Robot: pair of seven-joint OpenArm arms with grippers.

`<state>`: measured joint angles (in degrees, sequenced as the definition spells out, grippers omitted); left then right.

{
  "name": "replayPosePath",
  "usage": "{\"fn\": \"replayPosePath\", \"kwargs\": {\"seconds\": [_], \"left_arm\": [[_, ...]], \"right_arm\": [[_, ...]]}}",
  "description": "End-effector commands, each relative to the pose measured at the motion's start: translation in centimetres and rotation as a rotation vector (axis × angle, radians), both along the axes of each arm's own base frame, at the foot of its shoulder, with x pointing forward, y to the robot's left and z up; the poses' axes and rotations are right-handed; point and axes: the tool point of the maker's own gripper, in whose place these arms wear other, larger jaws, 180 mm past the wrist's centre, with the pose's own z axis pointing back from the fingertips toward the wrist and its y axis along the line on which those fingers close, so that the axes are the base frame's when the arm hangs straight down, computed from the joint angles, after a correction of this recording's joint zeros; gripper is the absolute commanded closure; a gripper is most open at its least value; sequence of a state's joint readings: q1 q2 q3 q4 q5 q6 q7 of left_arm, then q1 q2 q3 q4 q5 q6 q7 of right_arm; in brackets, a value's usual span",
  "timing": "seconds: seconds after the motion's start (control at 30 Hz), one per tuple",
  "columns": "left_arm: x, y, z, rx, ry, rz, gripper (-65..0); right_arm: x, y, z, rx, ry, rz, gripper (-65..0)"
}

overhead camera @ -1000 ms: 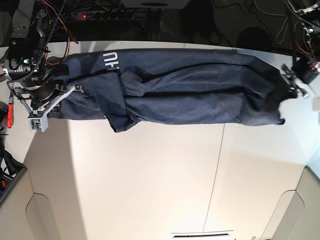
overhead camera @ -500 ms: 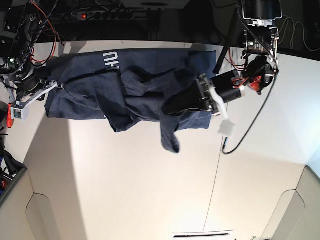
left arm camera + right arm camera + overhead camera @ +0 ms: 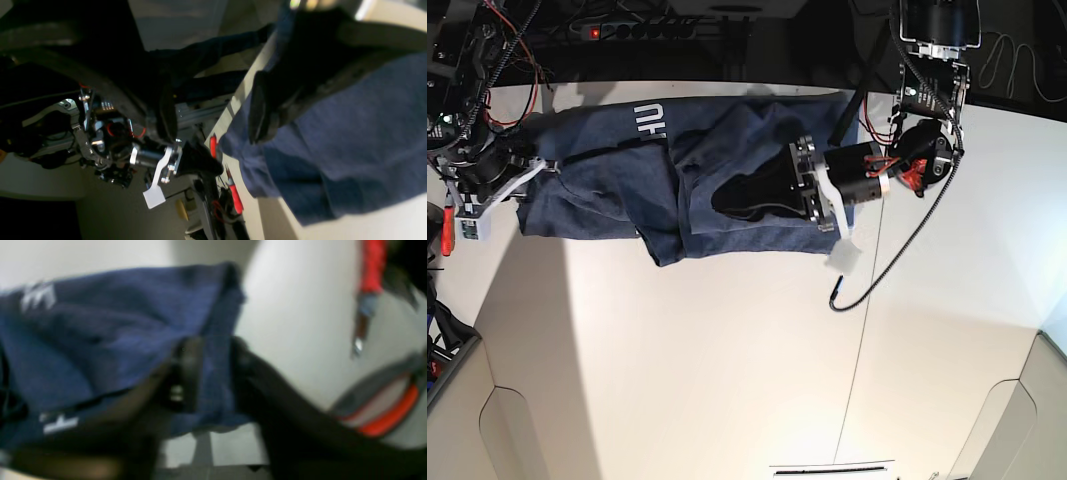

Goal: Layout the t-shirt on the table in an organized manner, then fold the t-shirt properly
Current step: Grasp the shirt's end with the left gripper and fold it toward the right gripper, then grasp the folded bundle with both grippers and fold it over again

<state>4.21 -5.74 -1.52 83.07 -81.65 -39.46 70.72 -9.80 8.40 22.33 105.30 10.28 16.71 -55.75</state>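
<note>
The large dark heathered navy-blue cotton t-shirt (image 3: 617, 190) is lying bunched along the far edge of the wide flat white tabletop (image 3: 727, 350). Its white block lettering (image 3: 648, 120) is showing near the far edge, and one half is lying doubled over the other in loose, uneven folds.

The left gripper (image 3: 213, 133) is hovering over the middle of the cloth. Its dark fingers (image 3: 263, 110) are standing wide apart with nothing between them, so it is released. The right gripper (image 3: 213, 373) is sitting at the shirt's end nearest the table's side edge. Its fingers are partly open well above the cloth, with nothing between them.

The fabric is looking soft and light, with no stiffness at all. It is likely to droop, drag and wrinkle wherever it is not being supported, and layers are likely to cling together when lifted. Pinching a single thin edge looks awkward, and jaws closing on the thick crumpled middle would probably be gathering several layers at once. The better places to take hold seem to be the outer corners of hem or shoulder, one in each gripper, so the shirt can be drawn taut and spread flat before any folding
</note>
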Motion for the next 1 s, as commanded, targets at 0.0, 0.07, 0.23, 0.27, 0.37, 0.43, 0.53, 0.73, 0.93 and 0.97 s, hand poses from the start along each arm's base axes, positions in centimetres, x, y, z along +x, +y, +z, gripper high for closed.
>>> {"fn": "replayPosePath", "kwargs": {"seconds": [0.0, 0.07, 0.23, 0.27, 0.37, 0.43, 0.53, 0.73, 0.93, 0.97], "left_arm": [[0.9, 0.1, 1.5, -0.026, -0.048, 0.009, -37.6], [0.9, 0.0, 1.5, -0.018, -0.053, -0.002, -37.6], [0.7, 0.1, 0.7, 0.021, -0.047, -0.01, -37.6], [0.7, 0.1, 0.7, 0.022, -0.047, -0.011, -37.6], [0.7, 0.0, 0.7, 0.021, -0.047, -0.01, -37.6], [0.7, 0.0, 0.7, 0.021, -0.047, -0.011, -37.6], [0.7, 0.0, 0.7, 0.021, -0.048, -0.011, -37.6], [0.7, 0.0, 0.7, 0.022, -0.047, -0.011, -37.6], [0.7, 0.1, 0.7, 0.024, -0.047, -0.011, -37.5], [0.6, 0.4, 0.5, 0.035, -0.044, -0.016, -37.3]], "right_arm": [[0.9, -0.9, 1.2, -0.036, -0.045, 0.008, -25.6], [1.2, -3.0, 2.0, -0.111, -0.063, 0.006, -25.7], [1.5, -8.6, 3.9, -0.042, -0.113, -0.082, -27.3], [1.3, -9.3, 3.6, 0.015, -0.112, -0.101, -28.3], [0.7, -10.2, 1.0, 0.222, -0.098, -0.141, -32.7], [0.3, -9.1, -1.3, 0.389, -0.07, -0.152, -33.0], [0.0, -6.8, -4.1, 0.62, -0.029, -0.175, -33.0], [0.2, -3.1, -6.7, 0.848, 0.06, -0.197, -33.0], [0.2, 0.8, -6.5, 0.909, 0.135, -0.079, -27.9], [0.1, 1.0, -6.4, 0.91, 0.143, -0.066, -19.7]]}}
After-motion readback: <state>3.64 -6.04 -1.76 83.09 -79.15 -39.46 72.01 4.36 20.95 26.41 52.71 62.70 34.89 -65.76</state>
